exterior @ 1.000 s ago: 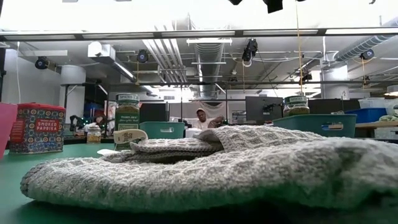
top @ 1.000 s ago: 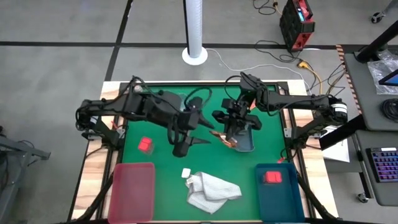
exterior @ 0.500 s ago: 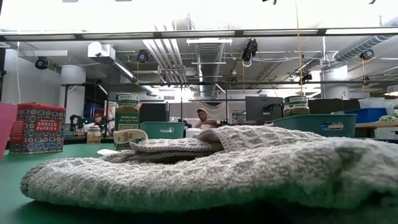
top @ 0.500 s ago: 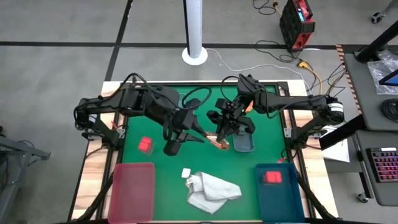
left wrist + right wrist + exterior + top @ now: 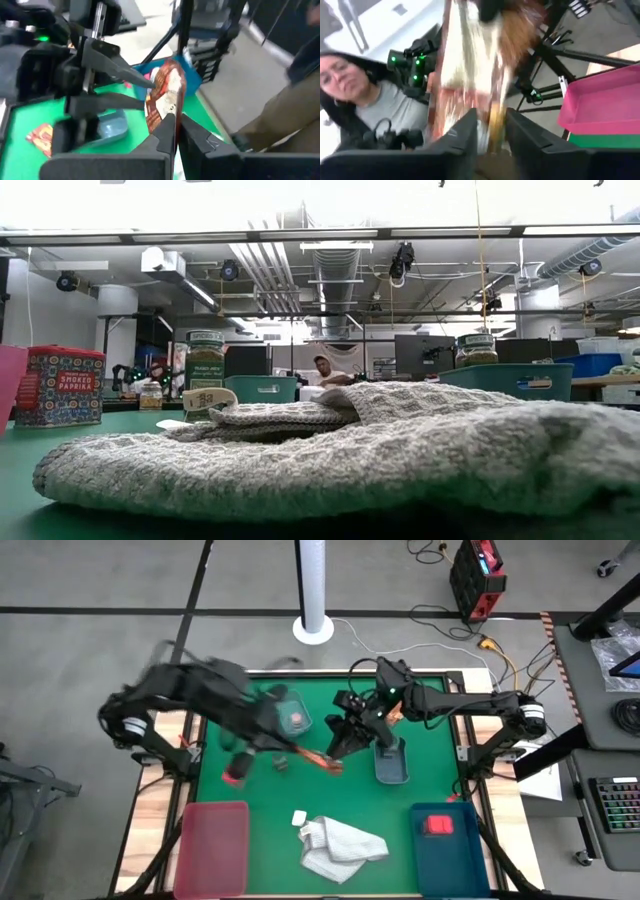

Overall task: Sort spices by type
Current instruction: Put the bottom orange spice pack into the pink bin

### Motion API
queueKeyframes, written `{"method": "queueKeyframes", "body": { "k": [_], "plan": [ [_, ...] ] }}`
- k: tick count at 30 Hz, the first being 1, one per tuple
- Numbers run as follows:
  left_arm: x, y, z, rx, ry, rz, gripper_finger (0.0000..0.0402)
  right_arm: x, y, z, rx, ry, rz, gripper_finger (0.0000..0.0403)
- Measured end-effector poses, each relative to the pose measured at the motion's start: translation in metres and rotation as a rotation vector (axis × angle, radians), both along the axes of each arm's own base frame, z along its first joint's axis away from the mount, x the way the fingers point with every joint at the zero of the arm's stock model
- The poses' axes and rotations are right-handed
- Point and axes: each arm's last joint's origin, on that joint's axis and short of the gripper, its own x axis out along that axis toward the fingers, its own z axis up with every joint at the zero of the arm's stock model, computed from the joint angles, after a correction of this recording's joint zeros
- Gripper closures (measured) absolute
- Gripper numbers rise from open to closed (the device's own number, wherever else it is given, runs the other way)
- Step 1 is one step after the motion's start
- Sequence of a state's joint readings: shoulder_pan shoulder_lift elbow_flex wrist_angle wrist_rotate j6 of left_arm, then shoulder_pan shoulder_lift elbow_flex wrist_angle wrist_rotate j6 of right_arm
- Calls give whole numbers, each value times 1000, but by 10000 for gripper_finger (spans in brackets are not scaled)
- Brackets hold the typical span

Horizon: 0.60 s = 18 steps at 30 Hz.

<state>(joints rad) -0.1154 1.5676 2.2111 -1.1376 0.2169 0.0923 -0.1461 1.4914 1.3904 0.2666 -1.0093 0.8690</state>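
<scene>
A flat red-orange and brown packet (image 5: 320, 762) hangs over the green mat between my two grippers. My left gripper (image 5: 296, 752) is shut on its left end, also in the left wrist view (image 5: 175, 117). My right gripper (image 5: 338, 748) is at the other end. Its fingers (image 5: 122, 76) are spread on either side of the packet (image 5: 470, 75); whether they touch it I cannot tell. A red block (image 5: 234, 773) sits on the mat at the left, and another (image 5: 437, 825) lies in the blue tray (image 5: 445, 858). Greenish jars (image 5: 205, 368) stand farther back. My left gripper pinches the packet's end edge (image 5: 169, 107) between its two fingers, which come roughly level from the table's left. The packet sticks out past the fingertips toward my right gripper and is lifted clear of the mat.
The white cloth (image 5: 342, 845) lies crumpled at the near middle with a small flat white piece (image 5: 298, 818) beside it. A pink tray (image 5: 213, 845) is at the near left, and a small grey-blue tray (image 5: 390, 765) sits under my right arm. A person (image 5: 365, 95) stands beyond the table.
My left gripper has reached the packet held by my right gripper and taken hold of it. Since then the left arm has swung quickly toward the table's left. The packet has gone left with it, staying clear of the mat. My right gripper has followed a little to the left.
</scene>
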Motion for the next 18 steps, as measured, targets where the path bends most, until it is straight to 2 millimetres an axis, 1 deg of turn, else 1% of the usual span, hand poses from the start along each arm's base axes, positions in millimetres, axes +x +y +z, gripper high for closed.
{"method": "queueKeyframes", "body": {
  "k": [2,4,6,9,13,16,18],
  "plan": [
    [-20,2,13,-70,8,29,401,-1,-3,5,7,-9,-37,277],
    [-32,3,19,-116,39,68,401,-1,-7,7,9,-13,-72,252],
    [-40,2,21,-133,73,152,401,-1,-12,6,13,-2,-118,234],
    [-49,-1,19,-182,126,304,401,0,-15,5,-20,-14,-243,217],
    [-73,-3,27,-316,118,396,401,1,-7,8,-120,-53,-355,208],
    [-77,-10,25,-304,123,455,401,4,0,5,-187,-62,-400,203],
    [-73,-16,21,-254,130,495,401,7,5,1,-245,-75,-411,199]
  ]
}}
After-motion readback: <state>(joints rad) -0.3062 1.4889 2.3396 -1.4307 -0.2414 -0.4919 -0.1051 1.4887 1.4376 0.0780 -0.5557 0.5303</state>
